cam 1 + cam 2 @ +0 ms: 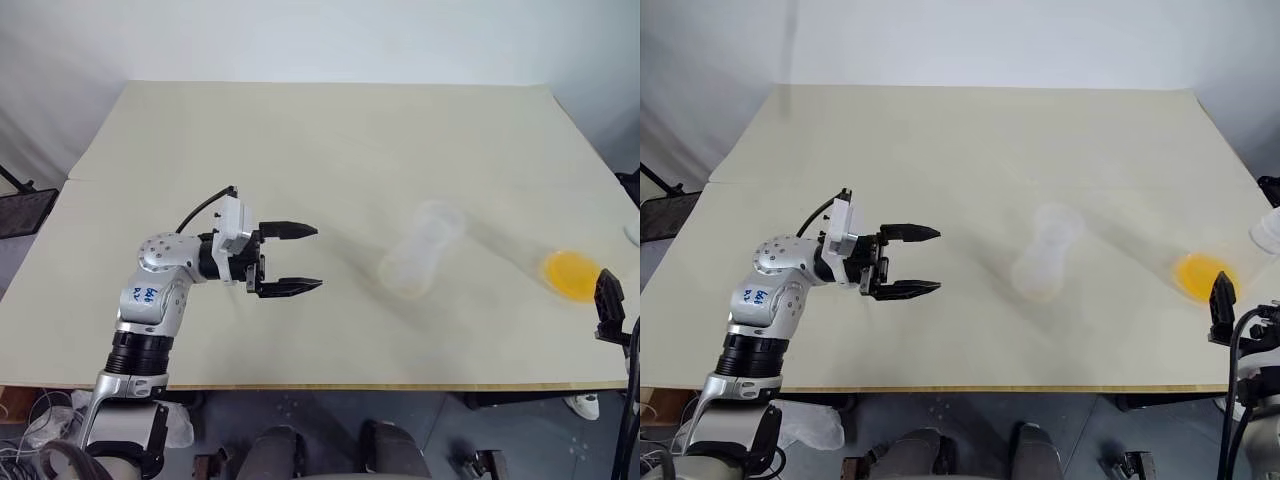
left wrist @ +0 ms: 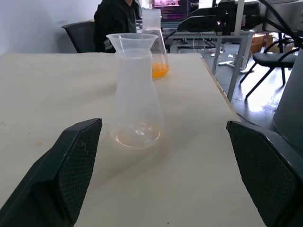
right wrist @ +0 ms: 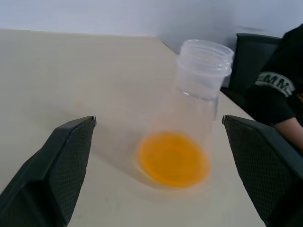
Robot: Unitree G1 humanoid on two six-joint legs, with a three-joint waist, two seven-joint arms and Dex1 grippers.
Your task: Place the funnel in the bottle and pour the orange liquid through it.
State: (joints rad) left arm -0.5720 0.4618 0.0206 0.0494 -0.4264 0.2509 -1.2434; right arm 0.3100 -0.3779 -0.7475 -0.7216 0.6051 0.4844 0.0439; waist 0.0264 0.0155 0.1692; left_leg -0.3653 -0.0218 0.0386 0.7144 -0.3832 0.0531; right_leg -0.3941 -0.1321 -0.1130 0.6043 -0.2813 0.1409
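The bottle (image 2: 135, 99) stands upright mid-table, empty, with the clear funnel (image 2: 131, 42) seated in its neck. From above the bottle (image 1: 420, 255) lies to the right of my left gripper (image 1: 317, 258), which is open, level and pointing at it with a gap between. The orange liquid (image 3: 174, 158) pools in the bottom of a second clear flask (image 3: 203, 66) near the table's right edge. My right gripper (image 1: 1220, 295) is open just short of that flask, its fingers either side of it in the right wrist view and not touching.
The pale table (image 1: 300, 150) has its right edge close to the orange flask (image 1: 572, 275). A seated person in dark clothes (image 3: 279, 94) is just beyond that edge, with office chairs and desks (image 2: 222, 23) behind.
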